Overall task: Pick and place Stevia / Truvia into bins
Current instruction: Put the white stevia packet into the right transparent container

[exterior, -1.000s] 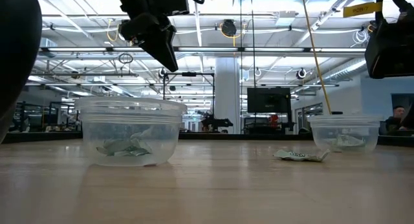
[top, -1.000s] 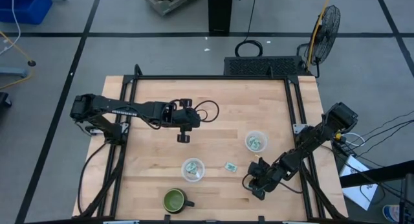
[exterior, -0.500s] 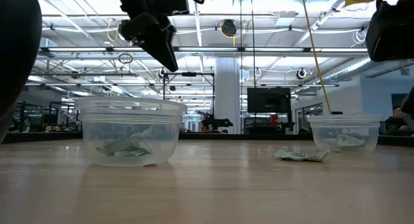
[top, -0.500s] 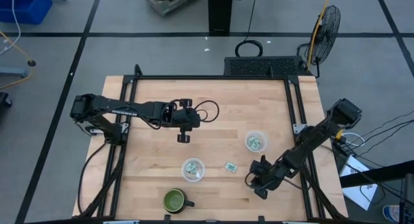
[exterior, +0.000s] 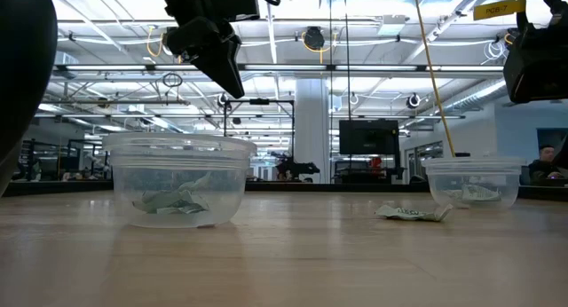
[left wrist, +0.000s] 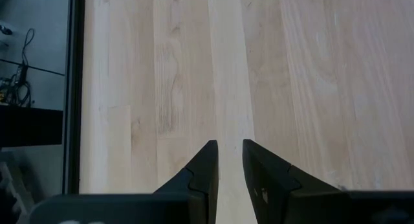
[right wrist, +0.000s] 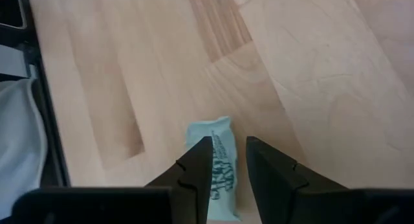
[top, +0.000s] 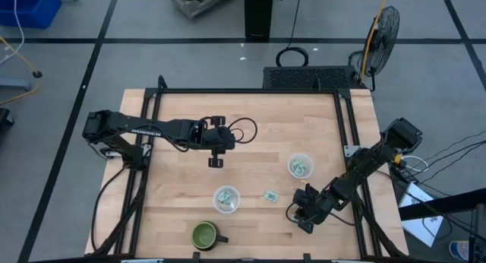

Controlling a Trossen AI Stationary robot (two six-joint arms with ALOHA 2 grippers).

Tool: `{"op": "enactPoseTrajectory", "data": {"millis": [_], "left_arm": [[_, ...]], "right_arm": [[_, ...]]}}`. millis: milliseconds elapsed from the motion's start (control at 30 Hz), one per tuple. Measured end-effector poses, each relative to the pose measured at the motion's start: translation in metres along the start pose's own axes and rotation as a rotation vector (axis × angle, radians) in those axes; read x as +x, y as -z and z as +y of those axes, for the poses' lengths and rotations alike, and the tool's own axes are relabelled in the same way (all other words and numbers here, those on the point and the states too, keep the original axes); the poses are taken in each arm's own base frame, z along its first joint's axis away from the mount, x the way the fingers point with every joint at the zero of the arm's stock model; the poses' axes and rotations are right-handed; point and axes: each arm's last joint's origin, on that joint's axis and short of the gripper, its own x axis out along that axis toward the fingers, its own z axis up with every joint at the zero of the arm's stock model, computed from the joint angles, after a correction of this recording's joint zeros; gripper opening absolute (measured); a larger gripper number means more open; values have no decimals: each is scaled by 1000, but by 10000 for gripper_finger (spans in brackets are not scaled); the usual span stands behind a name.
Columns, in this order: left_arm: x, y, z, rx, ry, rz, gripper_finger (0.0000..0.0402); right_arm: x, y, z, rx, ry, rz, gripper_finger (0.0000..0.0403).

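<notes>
- Two grippers are in view. The right gripper, low near the table's front right corner, has its fingers drawn narrow above a pale green sweetener packet, which shows in the slim gap between them; I judge it still on the table, about to be grasped.
- The left gripper hangs above bare wood at the middle of the table, fingers a narrow gap apart with nothing between them. It looks parked, out of the other arm's way.
- One loose packet lies flat on the table between the two cups, just beside the right gripper's reach, probably to be collected after that one.
- Two clear plastic cups stand well apart: a near cup towards the front middle and a far cup to the right. Each holds green and white packets, crumpled together, so I cannot count them.
- One dark green mug sits at the front edge, near the first cup, and holds no packets that I can see.
- From table height, the loose packet lies closer to the right-hand cup.
</notes>
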Motion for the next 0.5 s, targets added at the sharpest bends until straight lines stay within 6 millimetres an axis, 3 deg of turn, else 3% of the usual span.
{"op": "enactPoseTrajectory", "data": {"millis": [500], "left_arm": [[0,0,0,0,0,0,76]], "right_arm": [[17,2,0,-31,-23,-24,86]]}}
